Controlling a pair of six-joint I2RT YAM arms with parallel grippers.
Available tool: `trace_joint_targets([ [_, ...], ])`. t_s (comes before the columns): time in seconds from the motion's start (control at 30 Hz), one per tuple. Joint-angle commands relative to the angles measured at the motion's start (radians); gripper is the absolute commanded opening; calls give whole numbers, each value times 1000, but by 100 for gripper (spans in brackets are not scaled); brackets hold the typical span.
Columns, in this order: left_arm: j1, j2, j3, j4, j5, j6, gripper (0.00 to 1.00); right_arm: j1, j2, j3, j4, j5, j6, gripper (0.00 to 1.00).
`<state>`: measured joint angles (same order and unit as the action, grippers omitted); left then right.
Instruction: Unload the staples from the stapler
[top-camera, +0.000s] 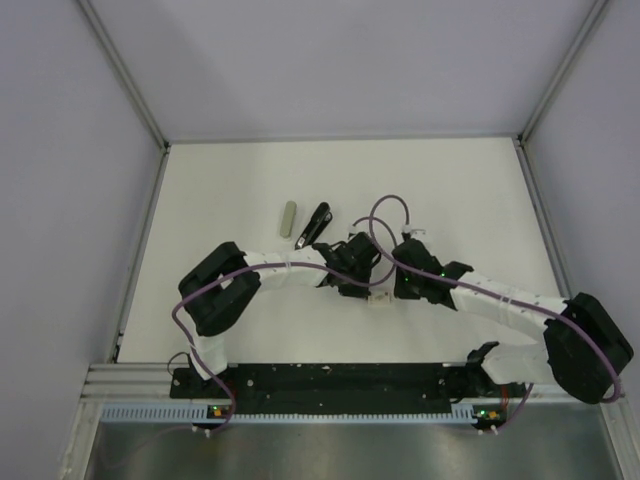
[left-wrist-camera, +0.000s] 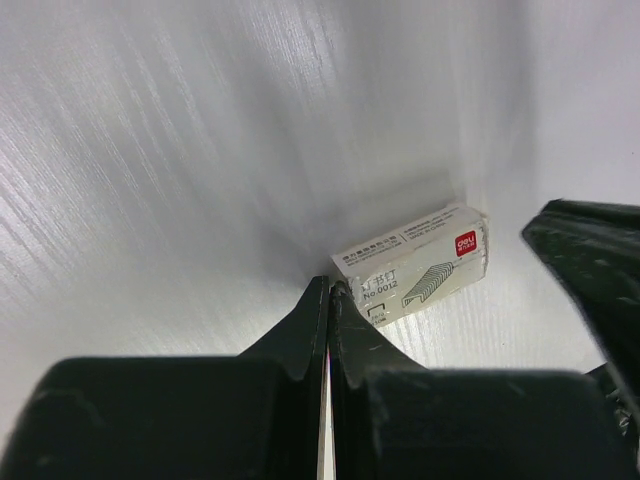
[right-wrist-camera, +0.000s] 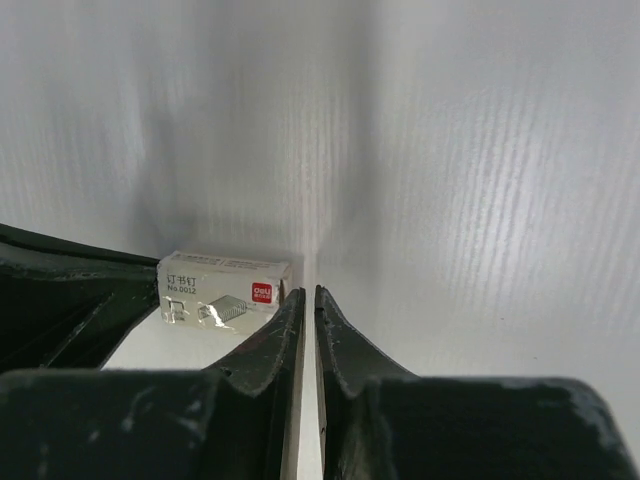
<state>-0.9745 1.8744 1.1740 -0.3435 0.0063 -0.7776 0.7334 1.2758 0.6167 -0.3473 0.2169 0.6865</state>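
Grey-green bar (top-camera: 289, 219) is lying furthest left, near the middle of the tabletop (top-camera: 480, 200); just to its right the stapler (top-camera: 315, 224) is lying flat and untouched, its long axis slanting from near-left, where a pale metal end is glinting, to far-right; it is sitting further from the near edge than either of my hands; next, my left gripper (left-wrist-camera: 328, 285) is hovering with its jaws pressed together on nothing, pointing away from the stapler toward the small white box (left-wrist-camera: 415, 262); that box is resting just beyond my tips, between my two hands; my right gripper (right-wrist-camera: 308, 292) is hovering on the box's other side, jaws all but together, only a slit showing, carrying nothing; I am judging the left hand the nearer one, the stapler lying just off its far-left side.
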Motion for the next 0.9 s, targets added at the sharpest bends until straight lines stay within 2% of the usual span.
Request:
trace_joint_targets([
  [0.0,0,-6,22,-35,-32,46,0,-58,-99,51,-48,55,-54,10],
  [0.07,0,-27,29,-51,-42,54,11,-95,-133,58,-70,50,-77,13],
  [0.37,2,-162,13,-135,-158,104,32,-180,-233,126,-125,79,-182,31],
  [0.63,3,-452,-66,-186,-319,165,65,-218,-276,198,-143,64,-237,60],
  [0.67,3,-492,-68,-190,-336,178,69,-218,-274,216,-151,55,-248,71],
  [0.7,3,-524,-68,-198,-356,187,73,-216,-276,233,-160,55,-254,76],
  [0.73,2,-561,-71,-199,-371,198,77,-216,-280,244,-170,49,-258,98],
  [0.8,2,-635,-79,-198,-410,222,84,-218,-296,262,-179,56,-269,99],
  [0.83,2,-674,-85,-195,-431,233,95,-218,-305,270,-182,58,-274,99],
  [0.87,3,-711,-99,-181,-454,250,99,-218,-320,279,-188,59,-274,99],
])
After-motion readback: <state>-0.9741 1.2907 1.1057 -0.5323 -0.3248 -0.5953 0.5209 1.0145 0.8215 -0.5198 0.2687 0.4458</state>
